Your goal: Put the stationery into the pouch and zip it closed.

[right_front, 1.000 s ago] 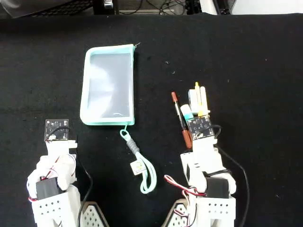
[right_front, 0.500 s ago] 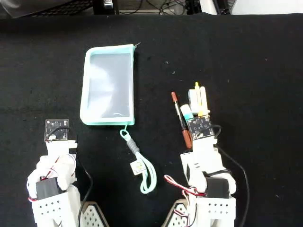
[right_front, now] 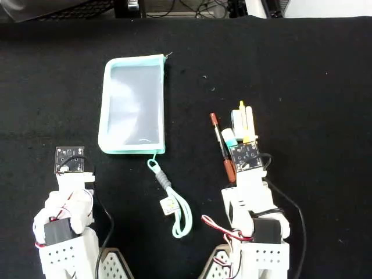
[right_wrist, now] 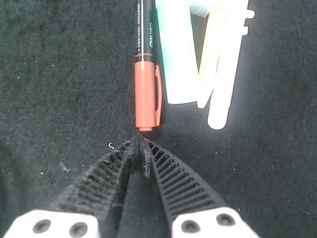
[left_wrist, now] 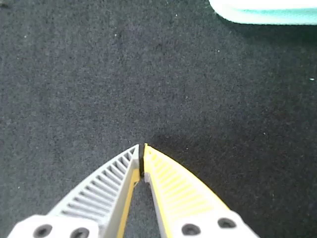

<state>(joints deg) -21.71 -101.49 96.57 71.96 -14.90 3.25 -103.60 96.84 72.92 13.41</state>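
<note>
Black cloth table [right_front: 314, 75], both arms at the bottom edge of the high view. Pouch [right_front: 132, 104], clear w/ mint trim, lies flat upper left of centre, long side running up-down. Its mint wrist strap [right_front: 174, 206] trails from the lower right corner toward bottom centre. Can't tell if the zip is open.

Stationery sits in a tight bunch right of centre, well apart from the pouch: red-capped pen [right_front: 222, 145] on the left, white block w/ teal end [right_front: 231, 136] beside it, two pale yellow markers [right_front: 247, 121] on the right.

Left hand [left_wrist: 141, 157] is at lower left, below & left of the pouch, near its bottom edge. Its fingertips are pressed together, nothing btwn them, over bare cloth. Right hand [right_wrist: 138, 148] is at lower right, directly below the stationery. Its tips are closed too, empty, just short of the pen's red cap.
</note>
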